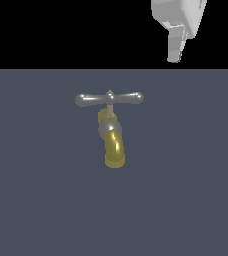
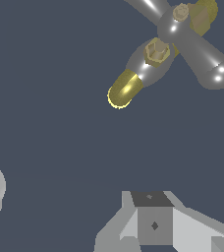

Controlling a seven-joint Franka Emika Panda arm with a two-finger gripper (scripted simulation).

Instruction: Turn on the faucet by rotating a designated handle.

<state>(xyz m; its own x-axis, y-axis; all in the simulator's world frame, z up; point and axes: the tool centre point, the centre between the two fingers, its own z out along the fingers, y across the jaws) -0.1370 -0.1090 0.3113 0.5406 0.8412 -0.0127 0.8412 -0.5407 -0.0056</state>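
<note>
Faucet [image 1: 111, 131] near the middle of the dark grey surface [image 1: 186, 200], brass spout [image 1: 114, 149] curving toward the near side. Silver handle [image 1: 109, 98] lying crosswise on top, untouched. Gripper [image 1: 176, 45] high at the exterior view's far right, well apart from it, holding nothing; finger spread impossible to tell.

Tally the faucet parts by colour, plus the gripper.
Silver-grey: 2, the handle and the faucet body
Brass-yellow: 1, the spout
White: 1, the gripper
Total: 4
</note>
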